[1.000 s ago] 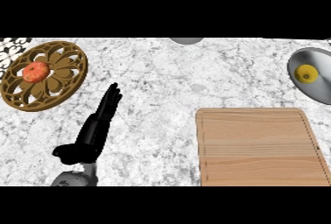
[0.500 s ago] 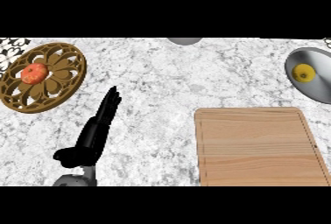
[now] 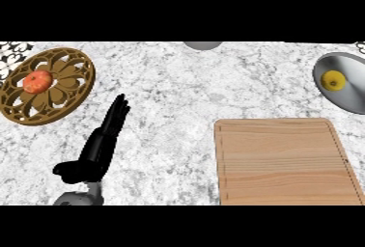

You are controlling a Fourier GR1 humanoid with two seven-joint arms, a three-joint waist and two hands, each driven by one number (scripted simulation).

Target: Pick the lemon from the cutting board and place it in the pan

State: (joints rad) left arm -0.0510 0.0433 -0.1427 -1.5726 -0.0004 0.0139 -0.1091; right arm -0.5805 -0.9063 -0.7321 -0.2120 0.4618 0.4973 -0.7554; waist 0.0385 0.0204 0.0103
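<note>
Your left hand [image 3: 98, 152], open at seven o'clock

You see its straight fingers [image 3: 115, 113] held together and pointing toward one o'clock, the thumb [image 3: 65, 171] jutting toward nine o'clock, and the grey forearm [image 3: 77, 198] entering from six o'clock.

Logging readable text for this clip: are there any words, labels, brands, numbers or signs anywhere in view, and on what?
None: no text can be read anywhere in this view.
The cutting board, the pan, the lemon, the carved wooden dish, the orange fruit, the counter and the left hand carry no writing or marks.
</note>
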